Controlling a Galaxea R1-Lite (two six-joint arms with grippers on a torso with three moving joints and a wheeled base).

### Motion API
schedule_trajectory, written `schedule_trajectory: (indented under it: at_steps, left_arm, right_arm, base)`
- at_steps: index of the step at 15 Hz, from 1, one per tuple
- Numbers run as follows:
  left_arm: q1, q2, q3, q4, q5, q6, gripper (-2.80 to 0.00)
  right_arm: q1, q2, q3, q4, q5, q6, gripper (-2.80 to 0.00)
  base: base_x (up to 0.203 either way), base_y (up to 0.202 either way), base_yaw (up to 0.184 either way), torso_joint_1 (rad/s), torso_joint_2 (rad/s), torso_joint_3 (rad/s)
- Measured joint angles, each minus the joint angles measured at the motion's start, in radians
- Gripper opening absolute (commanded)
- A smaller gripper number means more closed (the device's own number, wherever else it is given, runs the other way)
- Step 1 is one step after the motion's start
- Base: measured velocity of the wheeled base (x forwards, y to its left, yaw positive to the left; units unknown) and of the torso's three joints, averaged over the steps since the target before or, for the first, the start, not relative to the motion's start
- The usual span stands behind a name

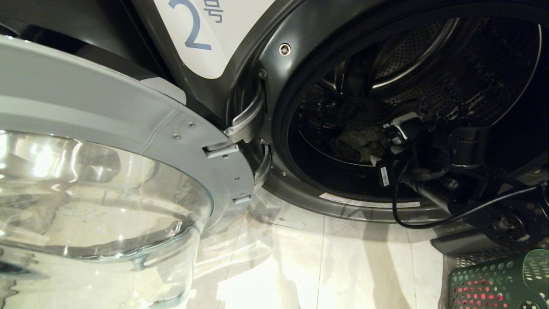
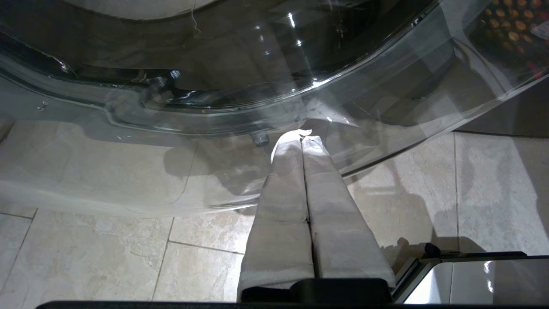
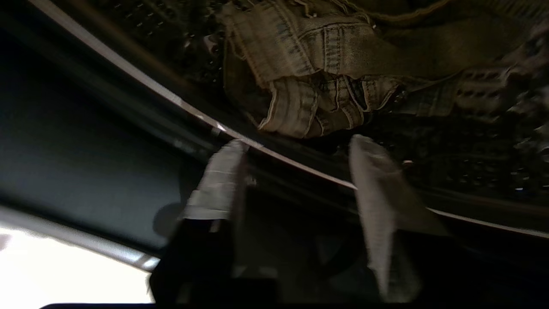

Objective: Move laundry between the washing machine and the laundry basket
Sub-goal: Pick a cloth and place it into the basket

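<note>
**Right gripper at the drum mouth, denim inside**

The dark grey front-loading washing machine (image 1: 240,64) labelled 2 is seen with its chrome-ringed glass door (image 1: 98,180) swung open. The right gripper (image 3: 296,150) is held inside the drum opening, its pale padded fingers (image 3: 377,189) spread apart and empty, just short of the crumpled grey-beige denim garment (image 3: 317,68) lying in the drum. The left gripper (image 2: 301,137) is parked above the tiled floor (image 2: 107,249), fingers pressed together. The green perforated plastic basket (image 1: 502,283) is set beside the machine, red cloth showing through its holes.
</note>
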Motion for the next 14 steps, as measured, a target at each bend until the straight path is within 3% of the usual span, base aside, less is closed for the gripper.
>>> schedule_trajectory:
  at_steps: [5, 9, 14]
  left_arm:
    - [0.0, 0.0, 0.0, 0.0, 0.0, -0.002, -2.8]
    - [0.0, 0.0, 0.0, 0.0, 0.0, -0.003, -2.8]
    - [0.0, 0.0, 0.0, 0.0, 0.0, -0.003, -2.8]
  right_arm:
    - [-0.006, 0.105, -0.256, 0.283, -0.067, 0.168, 0.0]
    - [-0.005, 0.196, -0.384, 0.327, -0.114, 0.252, 0.0]
    - [-0.004, 0.272, -0.518, 0.496, -0.2, 0.389, 0.0]
  base:
    - [0.0, 0.0, 0.0, 0.0, 0.0, 0.0]
    - [0.0, 0.0, 0.0, 0.0, 0.0, 0.0]
    - [0.0, 0.0, 0.0, 0.0, 0.0, 0.0]
